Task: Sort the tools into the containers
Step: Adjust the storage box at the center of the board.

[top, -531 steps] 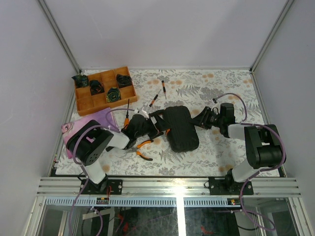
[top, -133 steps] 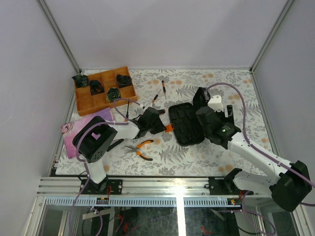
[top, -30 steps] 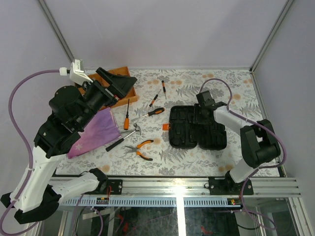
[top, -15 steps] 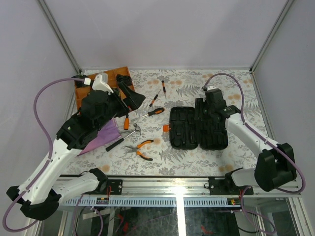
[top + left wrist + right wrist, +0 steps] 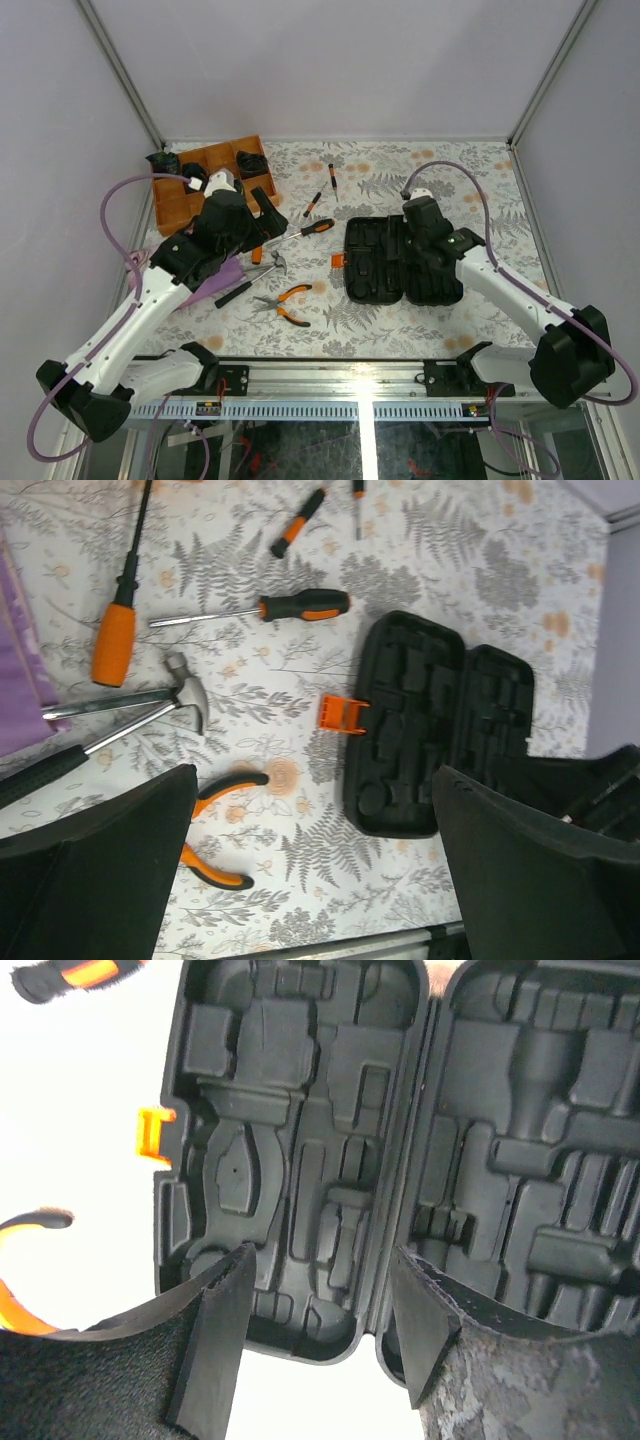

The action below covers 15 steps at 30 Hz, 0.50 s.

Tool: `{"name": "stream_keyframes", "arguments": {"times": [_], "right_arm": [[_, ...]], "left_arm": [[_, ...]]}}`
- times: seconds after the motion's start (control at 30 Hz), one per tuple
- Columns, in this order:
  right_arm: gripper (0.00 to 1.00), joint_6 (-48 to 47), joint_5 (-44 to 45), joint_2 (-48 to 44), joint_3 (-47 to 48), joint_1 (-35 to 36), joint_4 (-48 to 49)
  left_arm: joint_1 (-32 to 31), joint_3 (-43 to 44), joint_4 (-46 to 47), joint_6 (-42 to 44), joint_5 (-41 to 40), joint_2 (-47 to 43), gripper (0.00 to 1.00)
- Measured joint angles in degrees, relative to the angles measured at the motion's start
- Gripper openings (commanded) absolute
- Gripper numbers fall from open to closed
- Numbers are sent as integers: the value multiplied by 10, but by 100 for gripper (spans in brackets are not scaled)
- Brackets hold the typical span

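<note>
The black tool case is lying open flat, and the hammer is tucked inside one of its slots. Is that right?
Not quite. The black tool case is lying open flat, but the hammer is not inside it. It lies on the table, off to the side of the case with the orange tab. The left wrist view shows this, and the case's slots are empty.

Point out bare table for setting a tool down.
Bare table: the far right corner beyond the open tool case, and the near strip in front of the case, right of the pliers. Crowded: left of the case, where the hammer, screwdrivers and pliers lie close together.
</note>
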Motion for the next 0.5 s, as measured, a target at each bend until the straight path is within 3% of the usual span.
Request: {"name": "stream_keyframes", "arguments": {"times": [0.27, 0.5], "right_arm": [[63, 31, 91, 51, -10, 35, -31], [62, 30, 56, 111, -20, 3, -14]], "left_arm": [[17, -54, -9, 3, 10, 15, 100], [20, -84, -12, 4, 10, 11, 100]]}}
